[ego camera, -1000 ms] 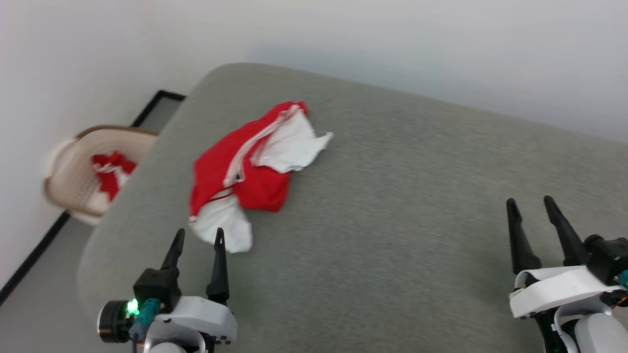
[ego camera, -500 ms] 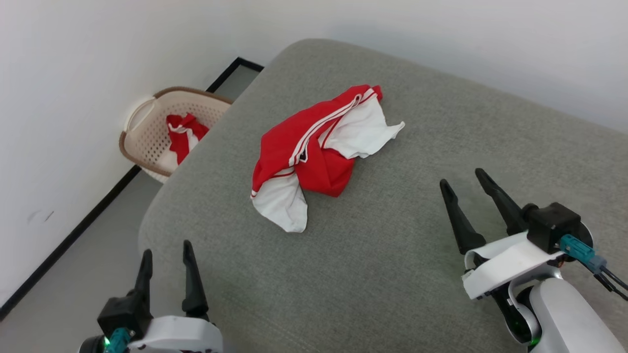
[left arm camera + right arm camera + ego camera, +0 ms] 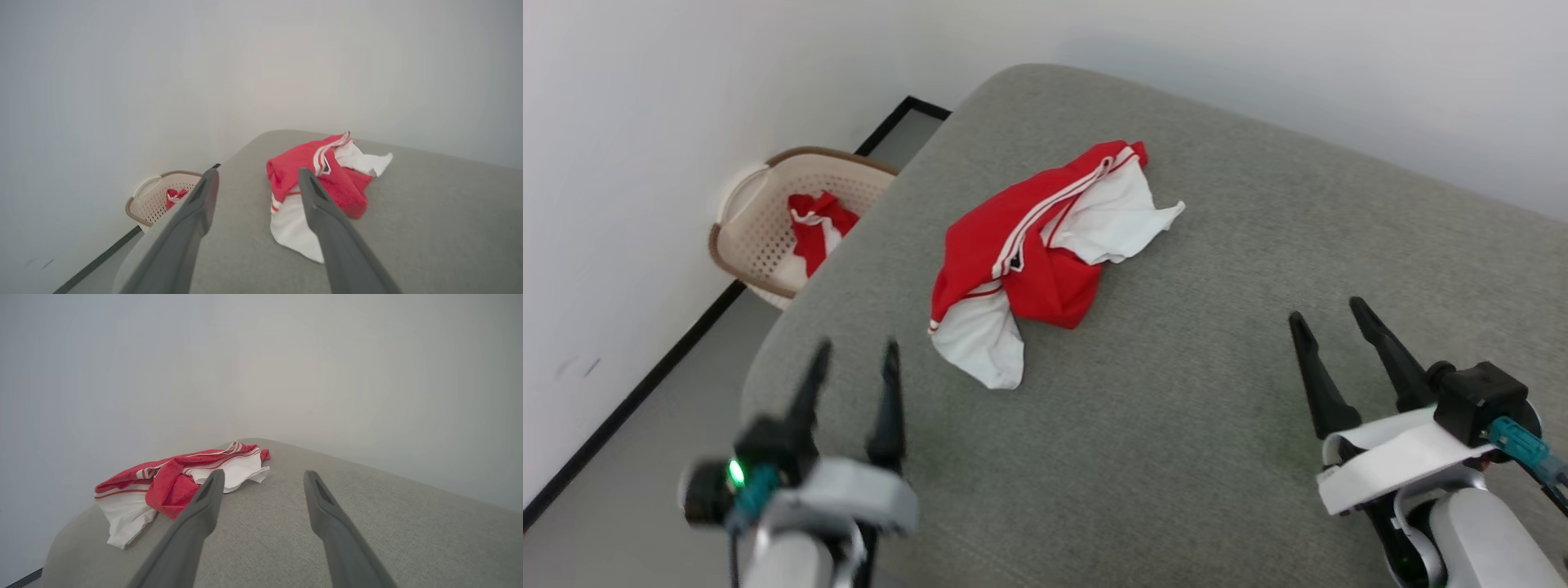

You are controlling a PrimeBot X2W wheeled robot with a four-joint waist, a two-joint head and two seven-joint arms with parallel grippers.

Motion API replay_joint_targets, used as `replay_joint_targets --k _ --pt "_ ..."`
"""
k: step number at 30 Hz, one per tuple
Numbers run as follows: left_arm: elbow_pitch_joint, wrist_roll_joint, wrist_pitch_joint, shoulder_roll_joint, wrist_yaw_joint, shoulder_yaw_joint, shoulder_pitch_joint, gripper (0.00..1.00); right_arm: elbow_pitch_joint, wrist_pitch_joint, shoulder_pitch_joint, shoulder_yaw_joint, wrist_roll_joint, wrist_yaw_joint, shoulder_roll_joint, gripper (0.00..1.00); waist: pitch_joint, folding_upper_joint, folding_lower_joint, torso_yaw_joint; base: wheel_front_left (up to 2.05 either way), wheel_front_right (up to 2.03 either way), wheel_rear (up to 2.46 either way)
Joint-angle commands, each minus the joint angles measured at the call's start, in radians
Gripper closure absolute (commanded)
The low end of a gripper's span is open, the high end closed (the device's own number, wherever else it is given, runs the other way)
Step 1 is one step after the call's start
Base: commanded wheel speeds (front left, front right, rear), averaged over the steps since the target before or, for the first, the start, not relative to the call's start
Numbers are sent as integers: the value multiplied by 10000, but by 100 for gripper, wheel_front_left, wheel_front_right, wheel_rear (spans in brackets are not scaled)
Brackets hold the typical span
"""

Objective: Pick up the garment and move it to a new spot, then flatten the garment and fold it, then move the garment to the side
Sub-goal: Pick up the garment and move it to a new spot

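The garment (image 3: 1021,261) lies crumpled on the grey cushion (image 3: 1176,425), toward its far left corner. The red body is bunched over itself, with one white panel spilling toward the near edge and another toward the far side. Nothing holds it. The left pincer (image 3: 858,351) hovers over the cushion's near left edge, fingers spread and empty, near the lower white panel but apart from it. The right pincer (image 3: 1327,314), equally released, hangs well apart to the right. This looks like a stance for the first pick-up, with the left arm closer. Bare cushion stretches right of and in front of the heap, ample for a new spot and for spreading. The left edge drops to the floor (image 3: 645,457), where a basket (image 3: 805,153) stands, so dragging leftward risks a spill.
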Motion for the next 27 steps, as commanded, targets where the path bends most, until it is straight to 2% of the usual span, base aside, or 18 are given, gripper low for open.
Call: replay_joint_targets --k 1,6,8,10,12,14,16,17,18,19,22,27 --pt "200 64 0 199 -227 74 -635 0 -190 -48 -29 3 -96 -12 79 0 356 0 0 -819 0 0 0" --pt "1616 171 0 779 -842 54 -2760 0 -394 -48 -52 -215 -160 -12 164 0 1067 0 0 -1976 0 0 0" --pt "2399 -117 32 899 -1038 135 -3715 0 -447 -48 -172 -220 -168 -12 241 0 1406 0 0 -2418 0 0 0" --pt "3229 88 217 1323 -1181 -74 -4545 0 -474 -45 -261 -208 -151 -12 299 0 1668 0 0 -2843 0 0 0" --pt "4087 -288 604 1434 -1302 -57 -5353 0 -532 -34 -316 -269 -115 -12 376 0 1919 0 0 -3191 0 0 0" --pt "4976 -625 1367 1734 -1367 -87 -6043 0 -567 -29 -407 -283 -102 -12 441 0 2158 0 0 -3519 0 0 0" --pt "5810 -1403 2613 1771 -1447 -216 -6615 0 -594 -29 -517 -283 -82 -12 516 0 2361 0 0 -3810 0 0 0" --pt "5810 -1403 2613 1771 -1447 -216 -6615 0 -594 -29 -517 -283 -82 -12 516 0 2361 0 0 -3810 0 0 0" --pt "6174 -2080 3665 2137 -1436 -629 -7158 0 -594 -28 -572 -297 -43 -12 614 0 2522 0 0 -4082 0 0 0" --pt "6355 -2397 4190 2428 -1410 -796 -7327 0 -613 -28 -626 -330 -10 -12 669 0 2600 0 0 -4211 0 0 0" --pt "6676 -3381 5798 2777 -1422 -1337 -7600 0 -670 -28 -737 -387 34 -12 817 0 2824 0 0 -4596 0 0 0" --pt "7236 -4133 7812 3760 -1422 -1708 -7994 0 -789 -29 -960 -462 77 -12 984 0 3339 0 0 -5173 0 0 0"
